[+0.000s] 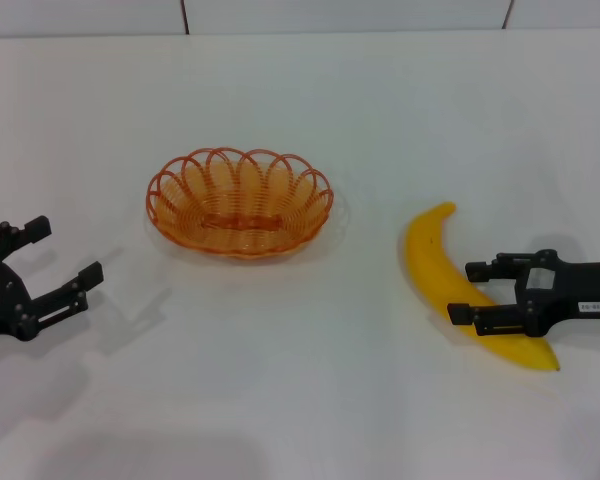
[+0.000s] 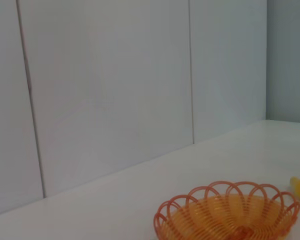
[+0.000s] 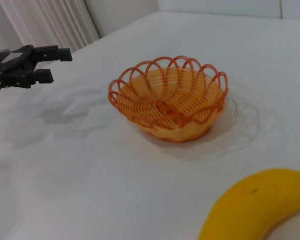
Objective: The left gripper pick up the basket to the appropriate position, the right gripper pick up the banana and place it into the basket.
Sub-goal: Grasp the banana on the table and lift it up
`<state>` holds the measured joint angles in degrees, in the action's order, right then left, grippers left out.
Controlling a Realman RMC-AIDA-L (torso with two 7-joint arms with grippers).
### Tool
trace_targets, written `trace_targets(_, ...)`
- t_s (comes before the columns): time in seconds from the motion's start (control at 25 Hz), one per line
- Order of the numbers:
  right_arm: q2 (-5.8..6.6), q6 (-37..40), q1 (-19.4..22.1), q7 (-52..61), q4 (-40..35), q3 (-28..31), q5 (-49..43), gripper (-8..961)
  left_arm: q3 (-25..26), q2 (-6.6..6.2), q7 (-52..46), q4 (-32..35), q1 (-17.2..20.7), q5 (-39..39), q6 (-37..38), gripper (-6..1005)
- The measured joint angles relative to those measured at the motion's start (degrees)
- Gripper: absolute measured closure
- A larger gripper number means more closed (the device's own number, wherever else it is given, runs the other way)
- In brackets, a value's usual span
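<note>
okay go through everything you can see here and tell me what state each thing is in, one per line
basket: upright on the table, empty, not held.
banana: lying flat on the table, outside the basket, with the right hand over its lower half.
left hand: open, holding nothing, apart from the basket, to the left of the basket.
right hand: open, fingers straddling the banana, not yet closed on it.
table: white, bearing the basket and banana.
</note>
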<state>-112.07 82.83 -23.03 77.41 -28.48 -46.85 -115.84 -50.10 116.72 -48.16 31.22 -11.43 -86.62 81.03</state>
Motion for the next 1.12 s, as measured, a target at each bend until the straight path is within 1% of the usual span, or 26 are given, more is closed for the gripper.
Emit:
trace_targets(0.2, 0.0, -1.03, -0.26, 2.54, 0.01, -2.17, -0.11, 172, 0.0, 0.06, 0.02, -0.02, 0.0, -0.03, 0.12, 121)
trace_targets(0.52, 0.03, -0.6, -0.35, 3.93, -0.19, -2.28, -0.18, 179, 0.0, 0.09, 0.06, -0.02, 0.13, -0.03, 0.19, 120)
trace_targets(0.68, 0.37, -0.06, -0.34, 5.87, -0.49, -2.26, -0.64, 183, 0.01, 0.09, 0.08, -0.03, 0.28, 0.09, 0.19, 120)
trace_targets(0.88, 0.47, 0.33, -0.32, 6.12, -0.56, -2.27, -0.72, 400, 0.0, 0.09, 0.09, -0.03, 0.5, 0.71, 0.27, 120)
trace_targets(1.12, 0.45, 0.34, -0.37, 6.14, -0.61, -2.19, -0.69, 429, 0.0, 0.09, 0.11, -0.03, 0.48, 0.79, 0.94, 120)
